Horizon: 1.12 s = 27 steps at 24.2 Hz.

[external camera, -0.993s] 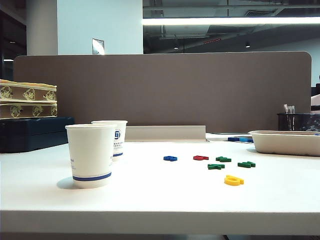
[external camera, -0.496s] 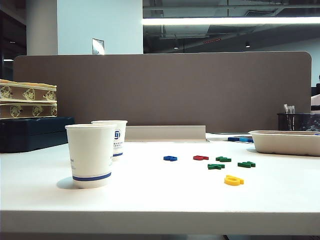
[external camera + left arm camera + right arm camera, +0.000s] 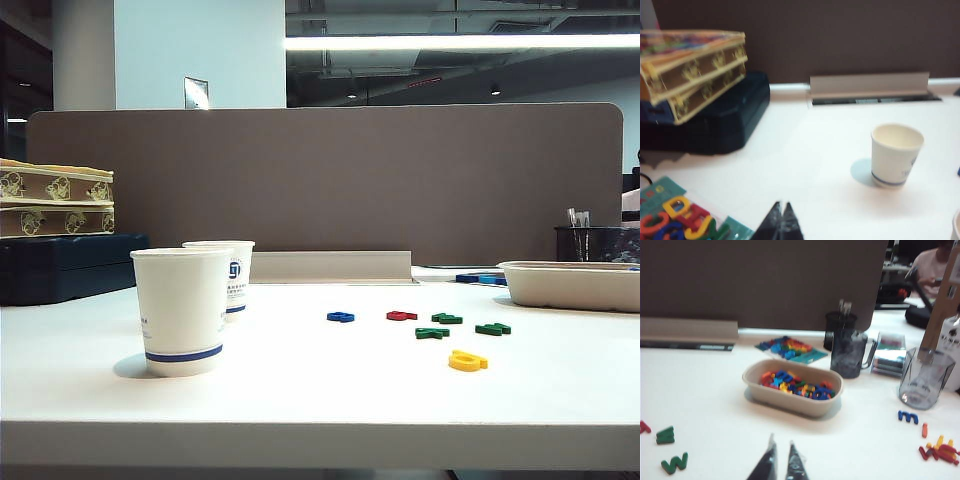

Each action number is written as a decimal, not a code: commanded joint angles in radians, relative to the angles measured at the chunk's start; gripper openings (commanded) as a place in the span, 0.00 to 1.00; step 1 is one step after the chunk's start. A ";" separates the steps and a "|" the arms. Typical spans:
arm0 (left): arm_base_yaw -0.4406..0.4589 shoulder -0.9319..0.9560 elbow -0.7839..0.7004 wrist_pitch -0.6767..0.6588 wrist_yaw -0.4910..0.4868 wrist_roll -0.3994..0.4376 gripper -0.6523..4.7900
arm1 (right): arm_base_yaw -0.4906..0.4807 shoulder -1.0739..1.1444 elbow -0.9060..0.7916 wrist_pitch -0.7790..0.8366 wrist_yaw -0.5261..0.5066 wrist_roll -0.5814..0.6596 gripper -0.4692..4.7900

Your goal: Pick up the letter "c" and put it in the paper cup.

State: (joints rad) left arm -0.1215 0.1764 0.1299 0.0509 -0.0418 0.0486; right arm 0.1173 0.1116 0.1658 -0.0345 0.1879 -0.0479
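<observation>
White table (image 3: pixel 320 400) sitting in front of a brown partition (image 3: pixel 330 180), office ceiling lights glowing behind; 2 cups standing at left: the paper cup (image 3: pixel 182 310) w/ blue band in front, logo cup (image 3: pixel 232 272) just behind it; 6 loose letters lying mid-table: 1 blue (image 3: pixel 340 317), 1 dark red (image 3: pixel 401 315), 3 green (image 3: pixel 447 319), 1 yellow (image 3: pixel 467 361); 1 tray (image 3: pixel 570 285) resting at right, heaped w/ letters in the right wrist view; letter "c" (image 3: pixel 924 430) prob. the small orange bit lying beside a blue "m" (image 3: pixel 908 416), well right of the tray, shape too blurred to confirm. Left gripper (image 3: pixel 781 220) hovering over bare table, tips pressing together, holding nothing; right gripper (image 3: pixel 782 460) hanging near the tray, jaws standing narrowly apart, gripping nothing.
</observation>
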 commanded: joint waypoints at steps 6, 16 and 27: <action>0.002 0.000 -0.010 0.049 -0.017 -0.024 0.11 | 0.002 0.000 -0.044 0.042 0.005 0.004 0.11; 0.002 0.001 -0.038 0.060 -0.052 -0.091 0.11 | 0.002 0.000 -0.092 0.063 -0.007 0.004 0.11; 0.002 0.001 -0.103 0.064 -0.052 -0.109 0.11 | 0.002 0.000 -0.108 0.069 -0.006 0.004 0.11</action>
State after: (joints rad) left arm -0.1215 0.1768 0.0315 0.1005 -0.0906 -0.0578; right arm 0.1173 0.1116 0.0559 0.0132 0.1825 -0.0467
